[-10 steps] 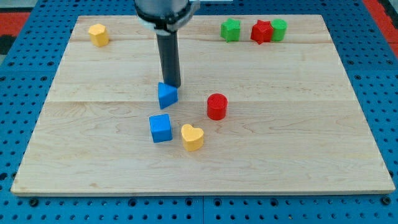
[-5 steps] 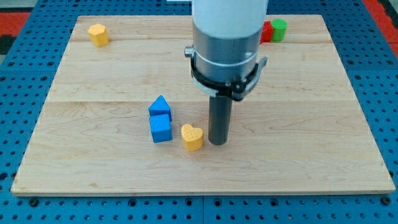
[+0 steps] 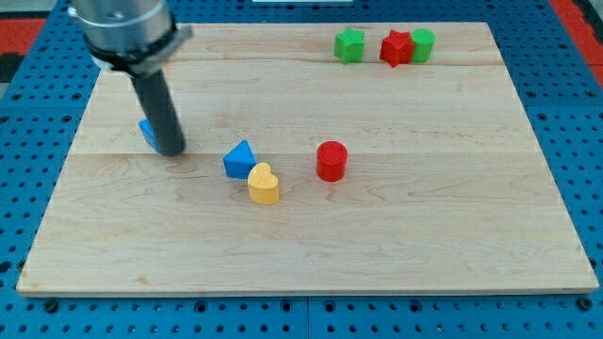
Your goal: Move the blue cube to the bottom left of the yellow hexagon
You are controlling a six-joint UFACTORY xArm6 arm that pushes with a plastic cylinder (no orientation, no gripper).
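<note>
The blue cube lies on the left part of the wooden board, mostly hidden behind my rod; only its left edge shows. My tip rests on the board against the cube's right and lower side. The yellow hexagon does not show; the arm's body covers the top left corner of the board.
A blue triangular block touches a yellow heart near the board's middle. A red cylinder stands to their right. A green star, a red star and a green cylinder sit along the top edge.
My tip swung from the right of the yellow heart to the board's left. The blue cube has moved up and left. The heart has shifted left and up against the triangle.
</note>
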